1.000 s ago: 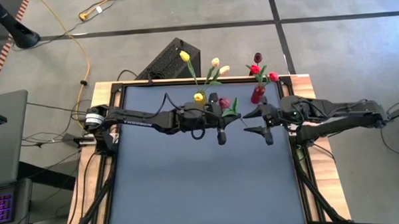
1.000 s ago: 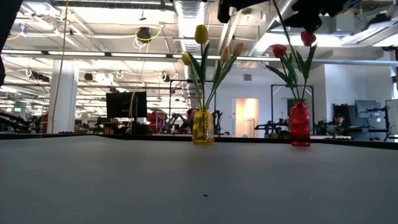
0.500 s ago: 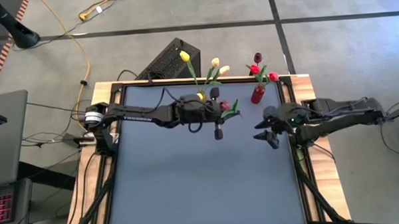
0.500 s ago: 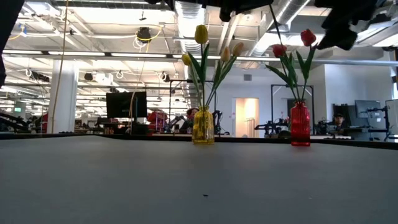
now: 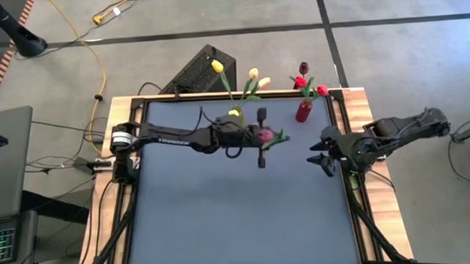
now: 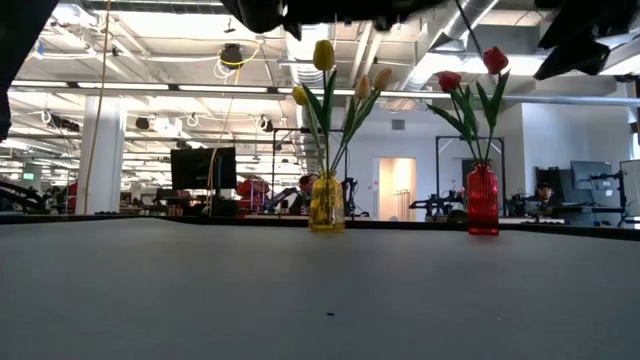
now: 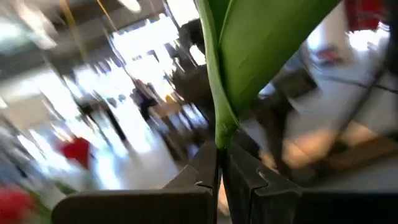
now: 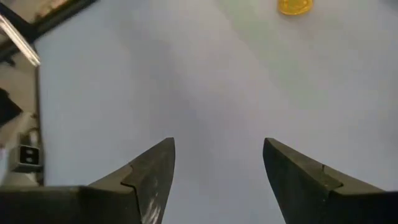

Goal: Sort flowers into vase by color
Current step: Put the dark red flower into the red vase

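Pinching the thin green stem of a dark red artificial tulip [image 5: 264, 135] above the table's far middle, near the yellow glass vase [image 6: 326, 205], the left gripper [image 5: 260, 137] contrasts with the right gripper [image 5: 320, 153], spread wide and empty beside the red glass vase [image 5: 303, 111].

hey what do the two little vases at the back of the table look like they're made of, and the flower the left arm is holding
The yellow vase and red vase look like tinted glass: glossy, translucent, light glinting through. Coloured plastic is possible. The dark red flower, clamped by its stem in the left pincer, looks artificial: its leaf is a flat, even green, like fabric or plastic.
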You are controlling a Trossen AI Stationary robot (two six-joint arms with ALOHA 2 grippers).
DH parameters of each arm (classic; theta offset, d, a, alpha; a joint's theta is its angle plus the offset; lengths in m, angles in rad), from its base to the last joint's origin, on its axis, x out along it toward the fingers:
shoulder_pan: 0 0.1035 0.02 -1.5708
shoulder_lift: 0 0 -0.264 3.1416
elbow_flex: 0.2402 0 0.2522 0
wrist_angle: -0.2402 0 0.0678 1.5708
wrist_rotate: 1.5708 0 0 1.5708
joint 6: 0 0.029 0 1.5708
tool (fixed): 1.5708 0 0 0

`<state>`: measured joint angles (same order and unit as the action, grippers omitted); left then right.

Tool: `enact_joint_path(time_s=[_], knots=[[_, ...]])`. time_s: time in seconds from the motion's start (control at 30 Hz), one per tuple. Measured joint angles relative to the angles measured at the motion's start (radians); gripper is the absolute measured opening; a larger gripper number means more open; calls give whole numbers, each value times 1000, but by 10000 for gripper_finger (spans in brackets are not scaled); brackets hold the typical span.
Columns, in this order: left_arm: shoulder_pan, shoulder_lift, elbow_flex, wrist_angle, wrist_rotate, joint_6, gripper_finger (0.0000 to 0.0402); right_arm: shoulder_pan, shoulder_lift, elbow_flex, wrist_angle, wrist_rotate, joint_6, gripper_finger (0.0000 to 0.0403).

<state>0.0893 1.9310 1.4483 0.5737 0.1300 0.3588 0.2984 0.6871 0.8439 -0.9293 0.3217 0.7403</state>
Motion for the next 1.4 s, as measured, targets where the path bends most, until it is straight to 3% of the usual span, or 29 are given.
enact_joint_path(time_s=[0.23, 0.53, 0.73, 0.9, 1.1, 1.4], knots=[[4, 75, 27, 83, -30, 66, 0, 63, -64, 0, -21, 74, 57, 270], [5, 294, 280, 87, -111, 266, 0, 88, -87, 0, -61, 128, 102, 270], [50, 349, 403, -20, -148, 336, 0, 87, -86, 0, -62, 128, 119, 270], [114, 350, 404, -41, -156, 281, 0, 87, -86, 0, -62, 130, 119, 270], [175, 350, 404, -65, -53, 142, 0, 87, -86, 0, -59, 175, 119, 270], [187, 350, 404, -40, -47, 134, 0, 87, -86, 0, -59, 207, 117, 270]])
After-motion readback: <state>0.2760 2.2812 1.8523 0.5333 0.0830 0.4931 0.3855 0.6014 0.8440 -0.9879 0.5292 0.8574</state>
